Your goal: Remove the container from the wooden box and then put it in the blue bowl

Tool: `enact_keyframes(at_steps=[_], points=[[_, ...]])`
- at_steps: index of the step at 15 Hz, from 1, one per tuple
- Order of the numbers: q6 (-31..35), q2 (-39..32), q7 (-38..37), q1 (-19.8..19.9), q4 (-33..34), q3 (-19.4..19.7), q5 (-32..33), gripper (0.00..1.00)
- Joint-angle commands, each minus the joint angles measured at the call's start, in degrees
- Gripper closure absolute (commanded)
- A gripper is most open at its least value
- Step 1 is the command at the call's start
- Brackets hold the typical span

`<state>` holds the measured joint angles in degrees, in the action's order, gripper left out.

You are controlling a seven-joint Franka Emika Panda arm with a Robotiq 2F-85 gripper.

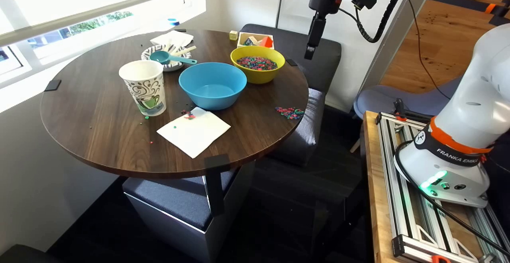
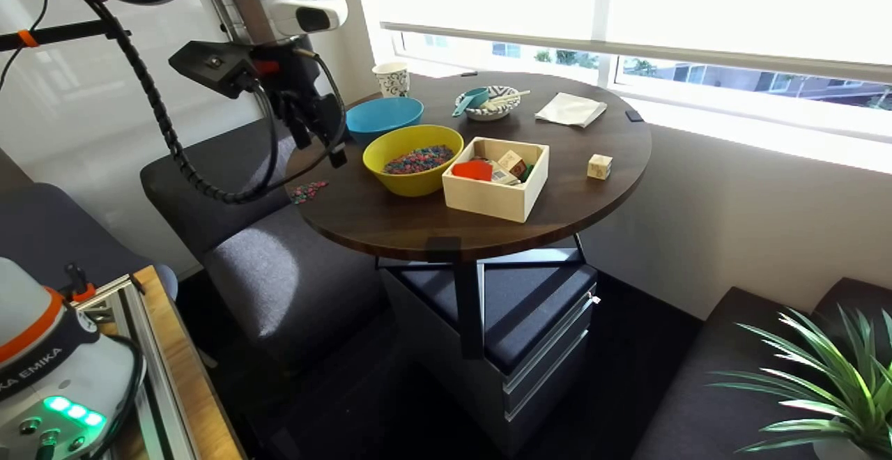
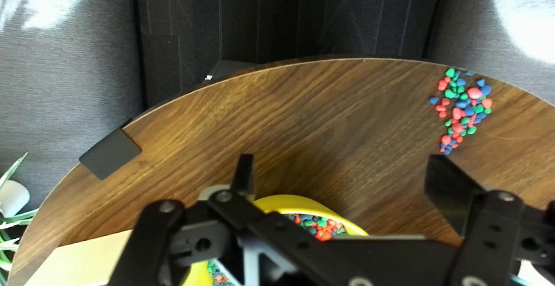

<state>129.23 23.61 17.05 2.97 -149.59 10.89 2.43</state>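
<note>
Your pincer (image 2: 320,148) hangs over the table (image 2: 578,146), its fingers (image 3: 451,190) wide apart with nothing between them. Hours here run around it in an exterior view, twelve upward. At three sits the yellow bowl (image 2: 401,182), filled with coloured pebbles (image 2: 418,159). Beyond it, same hour, the wooden box (image 2: 484,198) holds an orange-red piece (image 2: 474,170) and small blocks (image 2: 512,162); I can't tell which is the container. Nothing shows inside the blue bowl (image 2: 383,120) at two, so removing and placing both look undone. You'll likely have to pass over the yellow bowl to reach the box. Spilled pebbles (image 2: 309,192) lie at six, a paper cup (image 2: 391,82) at half past one.
</note>
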Motion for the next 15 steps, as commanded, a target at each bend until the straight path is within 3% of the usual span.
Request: enact_keyframes(at_steps=[1,7,9,10,11,15], points=[[1.3,-4.1,-6.6,1.2,3.7,-1.3,-1.7,0.0],[2.5,-12.5,-15.7,2.2,15.1,-1.9,-2.7,0.0],[-0.2,-15.8,-17.4,2.7,19.4,-1.3,-4.0,0.0],[-2.6,-16.1,-14.7,2.2,20.5,-0.9,-6.1,0.0],[0.8,-13.0,-15.6,2.8,16.9,-1.7,-3.5,0.0],[-0.1,-15.8,-16.6,2.6,19.9,-2.1,-4.9,0.0]])
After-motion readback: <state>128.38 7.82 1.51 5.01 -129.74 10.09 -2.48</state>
